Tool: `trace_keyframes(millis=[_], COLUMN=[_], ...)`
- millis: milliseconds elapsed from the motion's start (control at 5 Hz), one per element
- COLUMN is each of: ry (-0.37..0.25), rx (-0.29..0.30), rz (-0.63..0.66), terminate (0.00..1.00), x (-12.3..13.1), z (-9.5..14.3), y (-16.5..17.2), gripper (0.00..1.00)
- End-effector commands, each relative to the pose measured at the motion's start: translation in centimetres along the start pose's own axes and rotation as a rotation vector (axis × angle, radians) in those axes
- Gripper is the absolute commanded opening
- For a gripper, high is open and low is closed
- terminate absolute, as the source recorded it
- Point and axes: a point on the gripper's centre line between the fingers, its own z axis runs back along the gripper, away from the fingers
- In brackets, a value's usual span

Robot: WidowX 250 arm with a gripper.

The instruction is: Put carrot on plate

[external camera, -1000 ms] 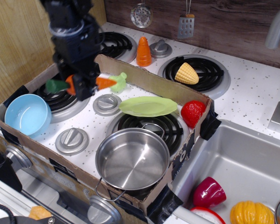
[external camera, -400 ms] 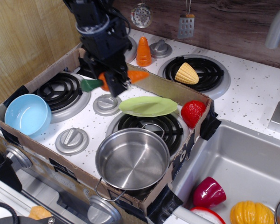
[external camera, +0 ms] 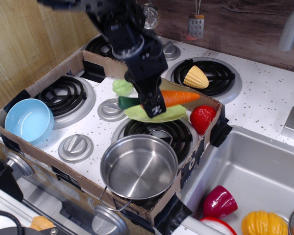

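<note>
A: Hovering over the plate, gripper pinched on the carrot near its middle. Held clear of the surface, as far as can be judged.

B: Long axis?

A: Lying crosswise to the fingers, roughly level. Orange tip pointing toward the strawberry, dark green stem end poking out the opposite side, toward the small green toy.

B: Position relative to the target?

A: Directly above the plate, or very nearly. Plate sitting on the front right burner, just behind the steel pot. Carrot about as long as the plate is wide, so little slack at either end.

B: Next move, by estimate?

A: Straight down, then release. No sideways travel needed, probably. Worth watching the tip: close to the cardboard wall and the strawberry.

B: Risk?

A: Rolling off the shallow rim on release, likely toward the pot. Height above the plate hard to read from this single view.

B: Blue bowl?

A: Well apart, at the left. Not involved.
</note>
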Motion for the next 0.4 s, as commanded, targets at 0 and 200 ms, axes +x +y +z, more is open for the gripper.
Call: trace_keyframes(millis=[0,200], ry=[-0.157,-0.186], rx=[-0.002,-0.011], rz=[-0.333,-0.366], terminate=[0.00,0.00], x=[1.19,1.57], z=[-0.46,-0.86], y=[0.33,0.58], gripper=[0.00,0.00])
